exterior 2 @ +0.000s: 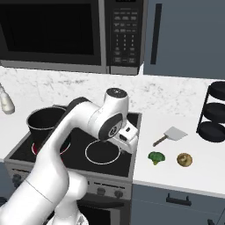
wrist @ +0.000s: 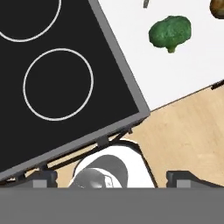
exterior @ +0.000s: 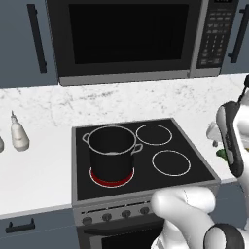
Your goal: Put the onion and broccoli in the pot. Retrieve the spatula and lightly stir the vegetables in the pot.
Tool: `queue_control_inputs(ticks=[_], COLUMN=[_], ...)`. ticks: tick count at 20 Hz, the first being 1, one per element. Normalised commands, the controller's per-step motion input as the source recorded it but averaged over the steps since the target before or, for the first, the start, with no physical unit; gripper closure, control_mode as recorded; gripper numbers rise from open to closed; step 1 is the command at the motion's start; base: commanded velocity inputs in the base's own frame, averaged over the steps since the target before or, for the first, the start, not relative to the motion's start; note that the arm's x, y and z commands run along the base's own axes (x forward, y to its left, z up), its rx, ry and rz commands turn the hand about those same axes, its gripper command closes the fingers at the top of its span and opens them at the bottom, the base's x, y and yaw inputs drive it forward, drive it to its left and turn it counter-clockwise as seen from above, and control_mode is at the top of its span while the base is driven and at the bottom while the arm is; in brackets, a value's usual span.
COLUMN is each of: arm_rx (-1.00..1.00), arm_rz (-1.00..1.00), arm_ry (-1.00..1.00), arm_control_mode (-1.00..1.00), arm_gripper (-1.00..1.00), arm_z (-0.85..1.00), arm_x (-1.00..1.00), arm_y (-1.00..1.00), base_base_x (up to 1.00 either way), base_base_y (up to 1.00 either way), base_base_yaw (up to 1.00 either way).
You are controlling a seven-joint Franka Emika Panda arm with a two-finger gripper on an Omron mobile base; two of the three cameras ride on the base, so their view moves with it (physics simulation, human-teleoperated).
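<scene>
vegetables not yet in the pot, arm hanging over the stove's front right corner

the onion [exterior 2: 184, 159] and the broccoli [exterior 2: 155, 157] lie side by side near the front edge of the white surface [exterior 2: 176, 180] right of the stove [exterior 2: 74, 154], with the spatula [exterior 2: 171, 135] just behind them; the black pot [exterior 2: 44, 124] stands apart on the front left burner, which glows red. the end effector [exterior 2: 127, 141] hovers above the stove's front right burner, holding nothing, its finger tips [wrist: 183, 177] spread apart. as a judgement, a reach for either vegetable risks nudging it off the near edge, since both sit close to it and the onion can roll; a sweeping carry to the pot could also clip its rim.
</scene>
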Motion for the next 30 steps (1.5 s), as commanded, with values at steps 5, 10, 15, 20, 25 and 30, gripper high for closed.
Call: queue_control_inputs(ticks=[5, 10, 15, 20, 25, 30], arm_rx=[0.21, 0.22, 0.26, 0.12, 0.0, 0.0], arm_rz=[-0.21, -0.04, 0.0, 0.0, 0.0, -0.01], arm_ry=[0.1, 0.05, 0.01, 0.01, 0.0, 0.0], arm_control_mode=[-1.0, -1.0, -1.0, -1.0, -1.0, -1.0], arm_gripper=[-1.0, -1.0, -1.0, -1.0, -1.0, -1.0], arm_z=[-0.43, -0.34, -0.3, -0.36, -0.38, -0.34], arm_x=[0.29, 0.48, 0.42, 0.27, 0.37, 0.29], arm_y=[-0.87, -0.64, -0.7, -0.49, -0.24, -0.12], base_base_x=[0.0, 0.0, 0.0, 0.0, 0.0, 0.0], base_base_y=[0.0, 0.0, 0.0, 0.0, 0.0, 0.0], base_base_yaw=[0.0, 0.0, 0.0, 0.0, 0.0, 0.0])
